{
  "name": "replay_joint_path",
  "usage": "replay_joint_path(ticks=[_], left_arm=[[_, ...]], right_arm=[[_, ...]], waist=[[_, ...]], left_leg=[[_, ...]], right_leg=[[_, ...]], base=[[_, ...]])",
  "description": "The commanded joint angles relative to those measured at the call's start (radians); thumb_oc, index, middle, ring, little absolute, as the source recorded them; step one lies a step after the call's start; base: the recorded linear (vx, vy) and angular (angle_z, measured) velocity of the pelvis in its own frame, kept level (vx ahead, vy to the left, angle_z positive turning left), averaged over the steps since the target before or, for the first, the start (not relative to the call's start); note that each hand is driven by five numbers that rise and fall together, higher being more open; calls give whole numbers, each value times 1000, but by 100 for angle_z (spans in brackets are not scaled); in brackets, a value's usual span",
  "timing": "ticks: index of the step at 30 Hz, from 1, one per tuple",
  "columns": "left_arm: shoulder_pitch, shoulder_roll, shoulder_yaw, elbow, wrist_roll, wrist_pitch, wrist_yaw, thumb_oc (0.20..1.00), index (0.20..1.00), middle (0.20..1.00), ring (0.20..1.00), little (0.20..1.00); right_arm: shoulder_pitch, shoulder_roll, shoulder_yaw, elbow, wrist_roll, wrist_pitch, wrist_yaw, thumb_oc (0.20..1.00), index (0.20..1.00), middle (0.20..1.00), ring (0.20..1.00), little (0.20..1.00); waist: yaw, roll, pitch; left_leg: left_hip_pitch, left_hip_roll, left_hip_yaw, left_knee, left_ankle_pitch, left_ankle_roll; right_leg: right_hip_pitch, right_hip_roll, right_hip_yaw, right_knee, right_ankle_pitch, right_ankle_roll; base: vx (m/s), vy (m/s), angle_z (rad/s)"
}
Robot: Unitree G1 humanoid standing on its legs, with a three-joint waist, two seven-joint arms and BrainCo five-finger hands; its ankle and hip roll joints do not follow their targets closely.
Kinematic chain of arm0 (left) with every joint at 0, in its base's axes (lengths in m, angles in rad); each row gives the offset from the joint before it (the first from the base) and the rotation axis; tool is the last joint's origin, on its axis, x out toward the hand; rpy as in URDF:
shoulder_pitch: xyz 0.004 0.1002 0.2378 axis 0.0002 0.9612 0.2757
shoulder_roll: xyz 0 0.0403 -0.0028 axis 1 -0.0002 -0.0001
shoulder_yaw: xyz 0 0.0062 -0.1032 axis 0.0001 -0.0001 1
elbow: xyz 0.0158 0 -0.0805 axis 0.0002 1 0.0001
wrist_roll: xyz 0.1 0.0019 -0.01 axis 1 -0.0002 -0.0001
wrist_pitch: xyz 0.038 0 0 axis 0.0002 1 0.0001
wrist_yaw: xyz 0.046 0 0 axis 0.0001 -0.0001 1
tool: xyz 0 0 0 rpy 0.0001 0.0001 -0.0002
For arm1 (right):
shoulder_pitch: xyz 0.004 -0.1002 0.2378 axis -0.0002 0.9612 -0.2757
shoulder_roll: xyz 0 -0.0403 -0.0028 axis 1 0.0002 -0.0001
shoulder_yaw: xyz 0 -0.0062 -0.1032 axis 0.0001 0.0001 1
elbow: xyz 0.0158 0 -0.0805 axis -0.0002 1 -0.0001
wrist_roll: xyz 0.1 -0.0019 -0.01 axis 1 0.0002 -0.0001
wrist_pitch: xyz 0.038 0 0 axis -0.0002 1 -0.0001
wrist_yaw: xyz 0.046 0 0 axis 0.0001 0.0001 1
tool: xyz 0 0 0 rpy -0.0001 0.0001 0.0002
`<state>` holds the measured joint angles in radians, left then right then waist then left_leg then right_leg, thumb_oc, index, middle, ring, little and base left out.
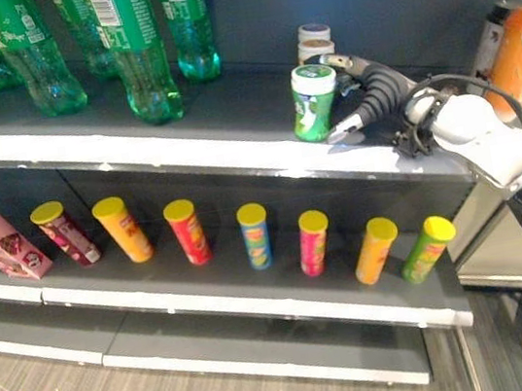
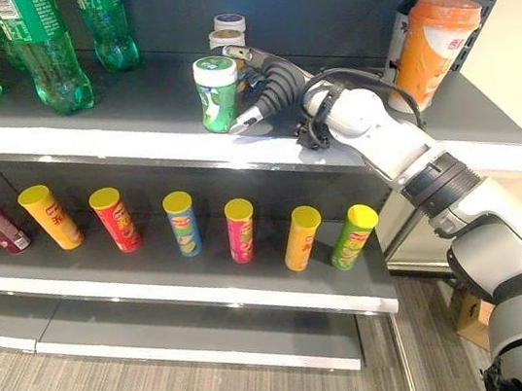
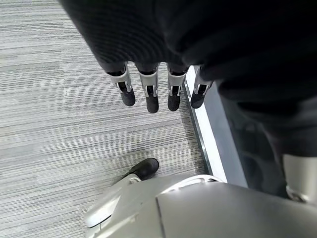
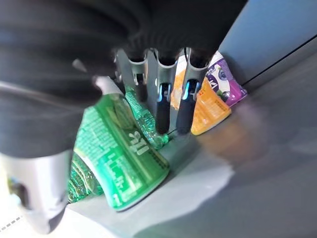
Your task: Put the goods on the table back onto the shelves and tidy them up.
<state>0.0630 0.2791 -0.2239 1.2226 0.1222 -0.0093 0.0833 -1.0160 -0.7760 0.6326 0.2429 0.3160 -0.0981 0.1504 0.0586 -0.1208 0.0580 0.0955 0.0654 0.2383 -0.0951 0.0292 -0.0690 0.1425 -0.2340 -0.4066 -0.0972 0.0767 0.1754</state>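
While the right hand (image 2: 270, 91), fingers straight beside the green tub (image 1: 313, 101), is setting it upright at the upper shelf (image 1: 235, 150) edge, the left hand (image 3: 148, 89) is hanging open; straightening probably remains.

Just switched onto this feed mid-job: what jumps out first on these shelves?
The right hand reaches onto the upper shelf, its straight fingers beside an upright green canister with a white lid; two more lidded canisters stand behind it. On the shelf below, a row of chip tubes with yellow lids stands upright. Green soda bottles crowd the upper shelf's left end, and a large orange container stands at its right.
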Motion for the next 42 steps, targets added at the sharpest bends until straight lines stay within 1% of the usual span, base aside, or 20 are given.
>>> replay_joint_path(ticks=[1,3,5,7,9,11,13,18,23,24,27,30,32,33,36,37,38,39,40,42], left_arm=[[-40,38,-17,59,8,4,19,1000,1000,1000,1000,1000],[-38,37,-14,59,7,5,21,1000,1000,1000,1000,1000],[-35,25,1,66,-3,9,33,1000,1000,1000,1000,1000],[-33,22,4,67,-2,10,35,1000,1000,1000,1000,1000],[-40,8,19,73,10,9,45,1000,1000,1000,1000,1000],[-44,7,26,77,18,7,49,1000,1000,1000,1000,1000],[-54,1,38,85,32,5,55,1000,1000,1000,1000,1000],[-62,2,38,78,54,0,58,1000,1000,1000,1000,1000],[-70,14,36,46,88,-15,40,1000,1000,1000,1000,1000],[-69,15,34,46,88,-14,40,1000,1000,1000,1000,1000],[-73,15,28,31,103,-22,29,1000,1000,1000,1000,1000],[-82,25,34,12,107,-27,12,1000,1000,1000,1000,1000],[-85,28,37,5,107,-26,5,1000,1000,1000,1000,1000],[-89,32,51,-3,111,-25,-4,1000,1000,1000,1000,1000],[-96,34,67,-10,104,-23,-11,1000,1000,1000,1000,1000],[-95,37,76,-13,103,-20,-19,1000,1000,1000,1000,1000],[-99,38,84,-14,96,-16,-21,1000,1000,1000,1000,1000],[-97,44,90,-14,100,-15,-26,1000,1000,1000,1000,1000],[-97,44,90,-15,100,-15,-26,1000,1000,1000,1000,1000],[-87,47,86,-20,100,-16,-39,1000,1000,1000,1000,1000]], right_arm=[[-23,4,-38,-13,40,-64,-84,1000,1000,1000,1000,1000],[-18,-1,-58,-21,40,-71,-97,1000,1000,1000,1000,1000],[36,-13,-222,-116,50,-115,-193,1000,1000,1000,1000,1000],[65,-11,-274,-171,37,-128,-214,1000,1000,1000,1000,1000],[130,-54,-368,-315,-91,-145,-263,1000,1000,1000,1000,1000],[161,-70,-397,-378,-148,-141,-272,1000,1000,1000,1000,1000],[241,-98,-446,-499,-208,-143,-261,1000,1000,1000,1000,1000],[362,-124,-499,-616,-215,-153,-226,1000,1000,1000,1000,1000],[550,-171,-603,-763,-153,-183,-135,1000,1000,1000,1000,1000],[555,-171,-608,-765,-152,-183,-134,1000,1000,1000,1000,1000],[652,-176,-677,-784,-102,-193,-107,1000,1000,1000,1000,1000],[841,-135,-728,-762,-7,-166,-34,1000,1000,1000,1000,1000],[898,-127,-718,-749,0,-152,-6,1000,1000,1000,1000,1000],[1030,-94,-713,-704,23,-114,54,1000,1000,1000,1000,1000],[1144,-43,-682,-630,33,-74,105,1000,1000,1000,1000,1000],[1210,-9,-687,-611,35,-48,134,1000,1000,1000,1000,1000],[1233,23,-642,-558,31,-32,147,1000,1000,1000,1000,1000],[1308,69,-643,-524,64,3,201,1000,1000,1000,1000,1000],[1310,70,-644,-524,65,3,202,1000,1000,1000,1000,1000],[1374,92,-635,-405,78,33,225,1000,1000,1000,1000,1000]], waist=[[38,-5,3],[38,-4,2],[23,0,-1],[18,1,-2],[-6,4,-5],[-14,2,-7],[-37,-3,-11],[-68,-13,-15],[-126,-15,-8],[-122,-15,-9],[-161,-18,-5],[-206,-26,8],[-212,-28,11],[-228,-31,21],[-238,-35,34],[-241,-35,37],[-243,-34,41],[-245,-29,50],[-245,-29,49],[-247,-26,54]], left_leg=[[31,78,95,28,-27,-55],[32,78,96,28,-28,-55],[40,76,99,26,-34,-50],[41,76,101,26,-36,-49],[49,73,107,23,-45,-43],[53,71,111,23,-49,-41],[60,67,122,22,-55,-35],[67,59,144,20,-65,-28],[75,47,184,18,-79,-17],[75,47,186,18,-79,-17],[83,41,207,15,-86,-11],[90,32,237,13,-92,-4],[89,30,245,11,-92,-3],[87,27,252,9,-90,-2],[82,23,253,8,-87,-2],[78,23,252,8,-85,-3],[75,21,249,8,-82,-3],[66,21,241,8,-76,-6],[65,21,241,8,-76,-6],[58,18,232,8,-71,-10]], right_leg=[[-53,-50,13,88,-24,21],[-53,-50,14,88,-24,21],[-52,-51,19,87,-23,23],[-53,-51,22,88,-22,23],[-60,-53,32,88,-15,28],[-63,-54,37,88,-10,31],[-71,-57,52,87,1,36],[-91,-62,80,87,18,46],[-128,-64,133,91,39,59],[-129,-64,135,91,39,59],[-147,-63,164,95,52,66],[-177,-60,206,97,76,73],[-184,-61,214,98,83,75],[-191,-63,217,100,88,77],[-198,-66,219,103,91,78],[-198,-69,215,103,92,79],[-198,-73,212,103,91,79],[-200,-79,202,105,84,78],[-201,-79,201,105,83,78],[-198,-85,194,104,78,75]], base=[[0,0,0],[0,0,0],[16,12,0],[0,0,0],[12,38,-5],[11,31,-12],[7,45,-20],[-8,50,-23],[-16,70,-20],[-11,70,-24],[-15,68,-18],[-30,79,-32],[-34,53,-42],[-25,24,-36],[-34,15,-21],[0,0,0],[-26,-13,5],[-23,-10,4],[0,0,0],[-7,-11,13]])
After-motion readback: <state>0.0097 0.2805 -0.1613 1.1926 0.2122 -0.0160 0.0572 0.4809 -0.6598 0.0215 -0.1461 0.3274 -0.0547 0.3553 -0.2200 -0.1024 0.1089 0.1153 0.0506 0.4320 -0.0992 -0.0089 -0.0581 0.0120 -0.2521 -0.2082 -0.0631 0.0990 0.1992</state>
